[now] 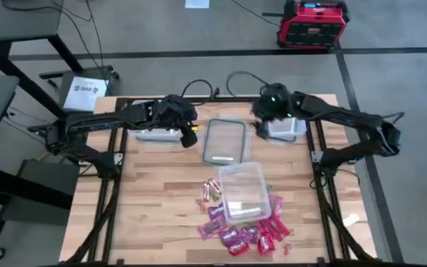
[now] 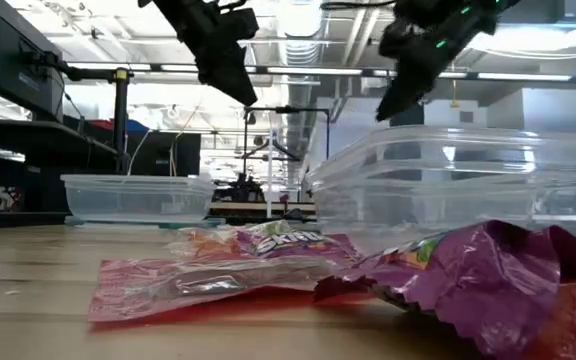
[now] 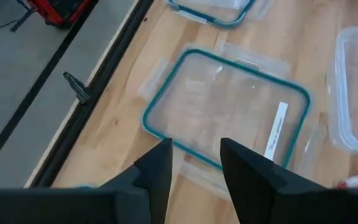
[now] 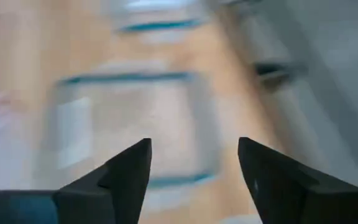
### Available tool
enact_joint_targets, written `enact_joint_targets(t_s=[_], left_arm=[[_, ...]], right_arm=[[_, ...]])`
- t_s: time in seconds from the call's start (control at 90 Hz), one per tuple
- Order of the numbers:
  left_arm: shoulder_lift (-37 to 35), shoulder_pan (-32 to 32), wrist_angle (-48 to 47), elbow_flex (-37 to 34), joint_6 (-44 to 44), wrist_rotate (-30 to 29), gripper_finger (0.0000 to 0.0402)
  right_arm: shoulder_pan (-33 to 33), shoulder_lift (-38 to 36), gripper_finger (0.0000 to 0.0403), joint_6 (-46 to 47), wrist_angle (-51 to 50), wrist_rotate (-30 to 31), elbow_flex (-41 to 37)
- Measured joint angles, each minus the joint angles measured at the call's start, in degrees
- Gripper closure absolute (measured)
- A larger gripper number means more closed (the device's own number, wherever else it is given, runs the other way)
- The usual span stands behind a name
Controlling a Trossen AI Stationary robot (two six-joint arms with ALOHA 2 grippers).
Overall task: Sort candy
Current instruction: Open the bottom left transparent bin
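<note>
The candy [image 1: 239, 226] lies in a loose pile of shiny red and pink packets near the table's front edge, and shows close up in the low view [image 2: 268, 260]. Some packets lie against an empty clear container [image 1: 224, 178]. My left gripper [image 1: 190, 136] hangs open above the table at the back left, beside a flat teal-rimmed lid [image 1: 224, 141]. Its wrist view shows the open fingers [image 3: 160, 171] over the lid's near edge [image 3: 229, 106]. My right gripper [image 1: 260, 111] hangs open at the back right, and nothing is between its fingers [image 4: 129, 168].
Two more clear containers stand at the back, one under the left arm [image 1: 154, 135] and one under the right arm [image 1: 284, 132]. A red box [image 1: 311, 24] sits on the floor beyond the table. Bare wood lies left of the candy pile.
</note>
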Motion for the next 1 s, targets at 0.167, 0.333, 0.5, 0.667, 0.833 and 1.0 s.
enact_joint_targets(t_s=[0.167,0.333,0.5,0.667,0.833,1.0], left_arm=[[0.0,0.0,-0.1,0.0,-0.1,0.0,0.0279],[0.0,0.0,-0.4,0.0,-0.4,0.0,0.0279],[0.0,0.0,-0.5,0.0,-0.6,0.0,0.0279],[0.0,0.0,-0.9,0.0,-0.7,0.0,0.0279],[0.0,0.0,0.0,-0.1,-0.8,0.1,0.0279],[0.0,0.0,-0.3,-0.1,-0.8,0.1,0.0279]], right_arm=[[9.6,-1.1,0.0175,2.2,0.7,-2.6,-8.7],[16.8,2.1,0.0186,4.9,7.6,2.4,-12.5],[19.0,7.2,0.0190,5.4,12.0,10.0,-12.8],[19.9,12.7,0.0193,5.5,13.6,4.8,-12.8],[20.1,17.3,0.0267,5.1,14.7,10.3,-12.3],[19.1,17.2,0.0387,2.8,7.0,9.3,-7.6]])
